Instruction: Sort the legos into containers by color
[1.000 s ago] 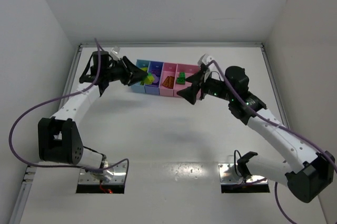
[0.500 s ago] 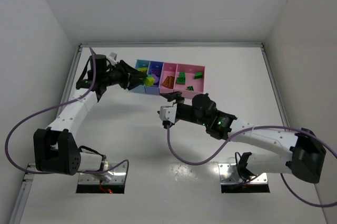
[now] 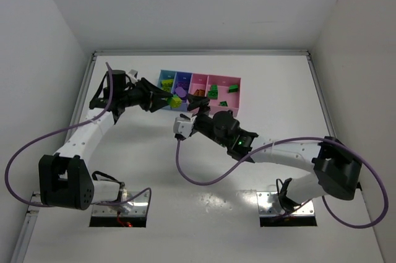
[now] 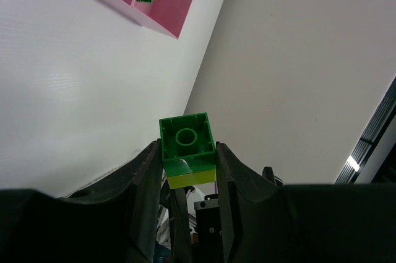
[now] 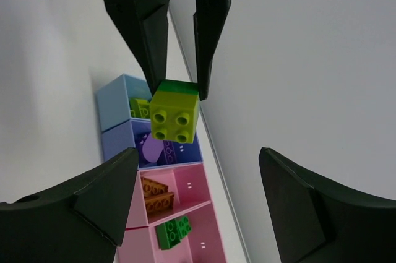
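Swinging across from the containers' right end, my right arm now faces the left one in front of them.

Top view: the left gripper (image 3: 164, 99) hangs at the light-blue end of the containers (image 3: 237, 78), clamped on a green-and-yellow brick stack (image 3: 169, 100). The right gripper (image 3: 197, 106) is just beside it.

Left wrist: both fingers press the stack's sides, green brick (image 4: 185, 141) touching yellow brick (image 4: 193, 178).

Right wrist: the stack sits dead ahead over the light-blue bin (image 5: 111, 105), yellow studs facing me. My fingers stand wide apart, touching nothing. I'd take the yellow half.
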Available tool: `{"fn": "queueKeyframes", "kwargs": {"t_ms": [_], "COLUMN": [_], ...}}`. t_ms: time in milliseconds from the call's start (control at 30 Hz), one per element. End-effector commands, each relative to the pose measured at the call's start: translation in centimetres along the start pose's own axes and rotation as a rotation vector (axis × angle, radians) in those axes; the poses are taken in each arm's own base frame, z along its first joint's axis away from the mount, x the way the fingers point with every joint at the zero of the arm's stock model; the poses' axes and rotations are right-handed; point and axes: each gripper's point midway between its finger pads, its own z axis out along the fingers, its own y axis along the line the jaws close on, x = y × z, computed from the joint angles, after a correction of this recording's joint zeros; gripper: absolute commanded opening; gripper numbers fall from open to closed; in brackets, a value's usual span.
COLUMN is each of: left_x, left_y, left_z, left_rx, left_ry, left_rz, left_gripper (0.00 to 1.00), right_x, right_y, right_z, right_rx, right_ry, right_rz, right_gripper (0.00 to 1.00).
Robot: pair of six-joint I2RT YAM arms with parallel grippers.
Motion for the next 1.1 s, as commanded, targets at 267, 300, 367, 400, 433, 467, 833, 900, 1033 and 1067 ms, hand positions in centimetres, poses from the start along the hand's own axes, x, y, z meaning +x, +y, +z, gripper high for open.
{"fn": "queueKeyframes", "kwargs": {"t_ms": [267,300,367,400,433,467,833,900,1033,1067], "left_x": [0.4,0.4,0.6,0.6,0.6,0.9,1.7,1.7,1.6,1.5], "left_y": [-1.7,-1.8,-1.8,-1.8,-1.8,-1.9,-1.8,-1.8,-2.0,-2.2], "left_z": [-1.2,-1.2,-1.2,-1.2,-1.2,-1.1,-0.7,-0.7,-0.7,-0.7], "left_rx": [0.053,0.052,0.056,0.056,0.056,0.055,0.05,0.05,0.057,0.064], "left_ry": [0.011,0.011,0.021,0.021,0.021,0.03,0.059,0.059,0.057,0.055], "left_rz": [0.0,-0.009,-0.009,-0.009,-0.009,-0.005,-0.013,-0.013,-0.016,-0.008], "left_gripper": [0.0,0.0,0.0,0.0,0.0,0.0,0.0,0.0,0.0,0.0], "right_x": [-2.2,-2.3,-2.2,-1.9,-2.2,-1.9,-1.1,-1.1,-1.0,-1.0], "right_y": [-2.5,-2.5,-2.0,-1.6,-2.0,-1.5,-1.5,-1.5,-2.1,-2.1], "right_z": [2.1,2.4,2.6,2.7,2.8,3.0,4.4,4.4,4.5,4.5], "right_rx": [0.082,0.082,0.069,0.06,0.068,0.058,0.065,0.065,0.077,0.077], "right_ry": [-0.056,-0.056,-0.058,-0.052,-0.057,-0.051,-0.022,-0.022,-0.019,-0.019], "right_rz": [0.007,0.007,0.016,0.015,0.016,0.015,0.014,0.014,0.015,0.015], "right_gripper": [0.78,0.77,0.75,0.75,0.75,0.75,0.59,0.47,0.23,0.17]}}
